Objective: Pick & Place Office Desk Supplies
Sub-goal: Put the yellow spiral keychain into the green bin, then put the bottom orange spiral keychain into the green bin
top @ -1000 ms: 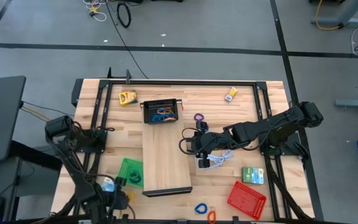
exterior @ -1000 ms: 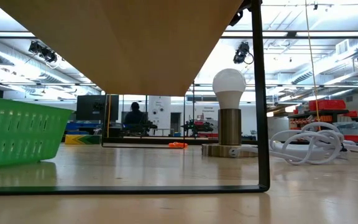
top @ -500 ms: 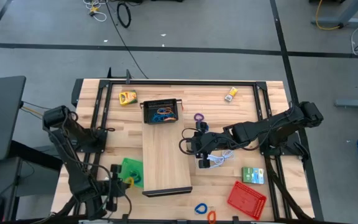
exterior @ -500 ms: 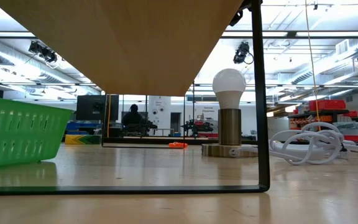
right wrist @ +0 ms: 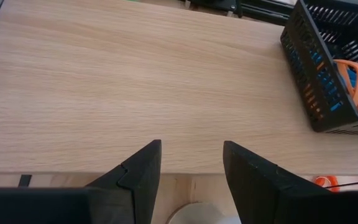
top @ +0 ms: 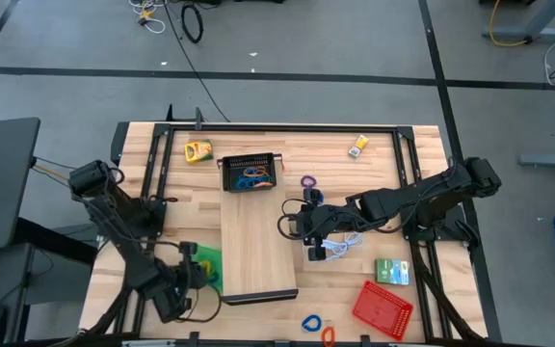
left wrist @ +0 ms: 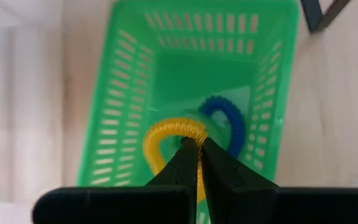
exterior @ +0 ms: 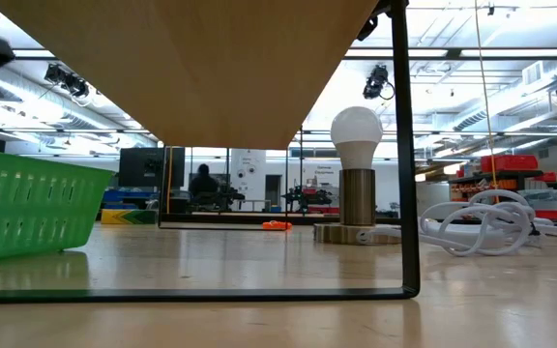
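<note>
The left gripper [left wrist: 197,146] hangs over the green tray [left wrist: 126,93] at the counter's [top: 143,280] front left. Its jaws are pinched tight on a yellow loop [left wrist: 166,134]. A blue loop [left wrist: 225,118] lies in the tray, touching the yellow one.

The right gripper [right wrist: 190,163] is raised by the right edge of the long wooden board [right wrist: 135,81]. Its jaws stand apart with nothing between them. The black tray [right wrist: 337,68] with an orange loop [right wrist: 353,78] inside stands at the board's far end.

A purple loop [top: 308,181] lies just behind the right gripper. A blue loop [top: 310,323] and an orange one [top: 328,335] lie at the front edge, near the red tray [top: 382,306]. The board's middle is bare.
</note>
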Robot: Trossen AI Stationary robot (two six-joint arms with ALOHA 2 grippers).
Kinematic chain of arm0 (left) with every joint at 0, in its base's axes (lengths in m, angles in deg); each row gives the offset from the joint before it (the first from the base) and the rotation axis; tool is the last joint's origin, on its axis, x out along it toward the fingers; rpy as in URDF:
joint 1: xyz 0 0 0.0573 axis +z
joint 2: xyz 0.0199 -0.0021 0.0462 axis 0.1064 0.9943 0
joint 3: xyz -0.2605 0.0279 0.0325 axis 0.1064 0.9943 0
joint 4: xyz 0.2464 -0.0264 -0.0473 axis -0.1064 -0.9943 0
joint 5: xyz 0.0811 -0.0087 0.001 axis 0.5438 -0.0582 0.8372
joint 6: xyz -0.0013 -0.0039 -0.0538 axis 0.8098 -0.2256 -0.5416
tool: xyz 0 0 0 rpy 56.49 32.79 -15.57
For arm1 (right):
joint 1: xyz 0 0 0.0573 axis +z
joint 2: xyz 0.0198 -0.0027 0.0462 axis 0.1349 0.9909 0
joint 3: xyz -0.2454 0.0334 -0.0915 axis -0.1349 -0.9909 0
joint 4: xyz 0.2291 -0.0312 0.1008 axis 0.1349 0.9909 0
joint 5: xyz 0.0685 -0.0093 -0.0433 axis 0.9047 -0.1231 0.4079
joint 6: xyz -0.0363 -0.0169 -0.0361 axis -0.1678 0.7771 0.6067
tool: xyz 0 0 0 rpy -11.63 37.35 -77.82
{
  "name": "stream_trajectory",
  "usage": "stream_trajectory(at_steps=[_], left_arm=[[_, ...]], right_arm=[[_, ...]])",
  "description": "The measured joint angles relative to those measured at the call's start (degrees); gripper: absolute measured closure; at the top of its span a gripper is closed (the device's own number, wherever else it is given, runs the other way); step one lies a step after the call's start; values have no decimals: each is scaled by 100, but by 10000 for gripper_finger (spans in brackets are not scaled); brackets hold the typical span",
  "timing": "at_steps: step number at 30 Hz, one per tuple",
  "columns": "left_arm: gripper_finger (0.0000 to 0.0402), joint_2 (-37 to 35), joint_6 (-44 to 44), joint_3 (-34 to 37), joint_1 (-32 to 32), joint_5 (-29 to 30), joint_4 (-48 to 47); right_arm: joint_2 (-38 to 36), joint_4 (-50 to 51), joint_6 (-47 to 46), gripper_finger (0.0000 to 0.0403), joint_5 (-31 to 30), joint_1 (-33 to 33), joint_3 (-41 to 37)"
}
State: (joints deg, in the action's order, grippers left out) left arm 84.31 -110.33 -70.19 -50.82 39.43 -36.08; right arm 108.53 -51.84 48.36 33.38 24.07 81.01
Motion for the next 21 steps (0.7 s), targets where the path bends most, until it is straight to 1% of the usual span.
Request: stream_trajectory(at_steps=[2,4,10,14,17,19,21], left_arm=[[391,0,5,78,9,-75,154],[370,0,11,117,-2,-74,229],[282,-85,31,118,-2,49,276],[228,-273,181,118,-8,258,453],[200,-497,519,121,-21,481,924],[190,-719,964,122,-73,605,1479],[185,-976,1587,122,-121,639,2160]], right_arm=[[0,3,0,222,0,2,0],[0,2,0,222,0,2,0],[-1,2,-2,222,0,2,0],[0,2,-4,222,0,0,0],[0,2,-7,222,0,2,0],[0,2,-7,222,0,1,0],[0,4,-20,222,0,0,0]])
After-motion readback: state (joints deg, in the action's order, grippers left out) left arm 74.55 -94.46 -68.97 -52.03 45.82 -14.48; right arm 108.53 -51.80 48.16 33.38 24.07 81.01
